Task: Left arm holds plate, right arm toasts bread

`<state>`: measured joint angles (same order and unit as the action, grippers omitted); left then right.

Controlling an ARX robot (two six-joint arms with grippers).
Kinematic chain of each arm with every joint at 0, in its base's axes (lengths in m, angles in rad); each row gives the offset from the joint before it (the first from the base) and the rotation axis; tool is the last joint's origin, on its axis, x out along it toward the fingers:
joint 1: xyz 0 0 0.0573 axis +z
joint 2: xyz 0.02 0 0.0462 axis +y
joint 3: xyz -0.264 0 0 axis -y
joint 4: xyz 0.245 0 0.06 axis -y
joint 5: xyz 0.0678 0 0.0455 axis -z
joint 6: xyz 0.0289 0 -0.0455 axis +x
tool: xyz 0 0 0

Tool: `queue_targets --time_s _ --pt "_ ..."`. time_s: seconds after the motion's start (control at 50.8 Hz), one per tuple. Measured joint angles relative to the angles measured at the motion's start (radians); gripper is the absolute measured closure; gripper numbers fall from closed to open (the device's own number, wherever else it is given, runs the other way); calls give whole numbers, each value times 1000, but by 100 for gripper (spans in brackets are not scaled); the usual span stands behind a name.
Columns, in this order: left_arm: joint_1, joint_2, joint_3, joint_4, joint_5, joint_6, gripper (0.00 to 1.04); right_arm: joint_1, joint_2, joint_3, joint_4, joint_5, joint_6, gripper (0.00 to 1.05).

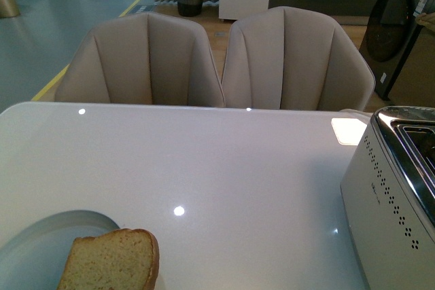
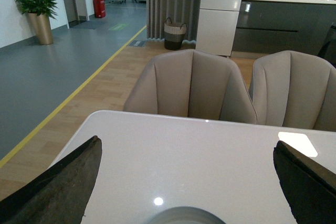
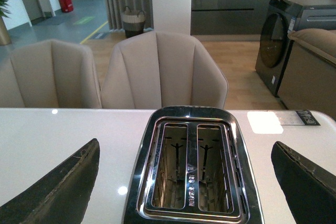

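A pale blue-grey plate [image 1: 41,246] lies at the near left corner of the white table, with one slice of brown bread [image 1: 112,259] on its right part. In the left wrist view only the plate's far rim [image 2: 184,214] shows, between the wide-apart black jaws of my left gripper [image 2: 186,169], which is open and empty above it. My right gripper [image 3: 186,169] is open and empty, hovering over a white and chrome toaster [image 3: 191,177] whose two slots are empty. The toaster stands at the table's right edge in the front view [image 1: 394,202]. Neither arm shows in the front view.
Two beige chairs [image 1: 214,59] stand behind the table's far edge. A bright light patch [image 1: 348,130] lies on the table near the toaster. The white table [image 1: 224,168] stretches between the plate and the toaster.
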<state>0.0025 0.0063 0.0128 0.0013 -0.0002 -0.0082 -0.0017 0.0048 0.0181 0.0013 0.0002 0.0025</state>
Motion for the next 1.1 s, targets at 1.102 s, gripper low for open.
queue_targets --time_s 1.102 --pt "291 938 290 35 570 151 7 0 0 0 0 0 0 9"
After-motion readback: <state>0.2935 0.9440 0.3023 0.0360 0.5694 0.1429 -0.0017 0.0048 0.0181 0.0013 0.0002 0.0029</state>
